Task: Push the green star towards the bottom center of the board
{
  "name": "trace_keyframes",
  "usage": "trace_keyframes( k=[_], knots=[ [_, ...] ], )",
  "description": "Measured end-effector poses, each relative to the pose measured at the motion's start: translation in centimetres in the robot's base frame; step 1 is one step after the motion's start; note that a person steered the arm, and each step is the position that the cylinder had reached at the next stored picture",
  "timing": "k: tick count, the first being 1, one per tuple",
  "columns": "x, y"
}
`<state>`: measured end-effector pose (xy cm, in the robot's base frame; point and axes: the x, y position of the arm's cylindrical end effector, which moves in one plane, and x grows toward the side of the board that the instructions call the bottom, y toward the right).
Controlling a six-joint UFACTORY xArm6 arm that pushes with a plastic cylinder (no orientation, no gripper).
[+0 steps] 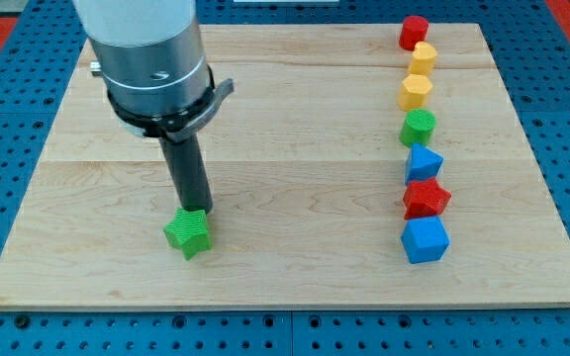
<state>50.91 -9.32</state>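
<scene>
Camera view has the arm coming down from the far left, its grey cylinder body ending in a straight dark rod (pixel 188 173). No jaws here to spread or pinch, just the rod, and my tip (pixel 197 211) sits right at the far edge of the green star (pixel 188 233), touching it or as good as; the exact contact is hidden behind the block's top. The green star lies in the near-left part of the wooden board (pixel 295 129), left of the board's middle and a little way in from the near edge.

Well apart, over on the right, a column of seven blocks runs from far to near. Farthest is a red block (pixel 414 32), rounded in shape, then a yellow block (pixel 424 57) just below it, touching or nearly so. Next comes a yellow hexagon-like block (pixel 416 92), then a green round block (pixel 418 127). Nearer still is a blue block (pixel 424 162) with a pointed top, then a red star (pixel 426 199), and nearest of all a blue cube-like block (pixel 425 239). A blue pegboard surface (pixel 8 59) surrounds the board.
</scene>
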Motion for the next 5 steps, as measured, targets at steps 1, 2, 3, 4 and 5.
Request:
trace_keyframes(
  k=[1,2,3,4,5],
  knots=[
    [0.0,1.1],
    [-1.1,-4.0],
    [0.3,-7.4],
    [0.7,-5.4],
    [1.4,-3.0]
  ],
)
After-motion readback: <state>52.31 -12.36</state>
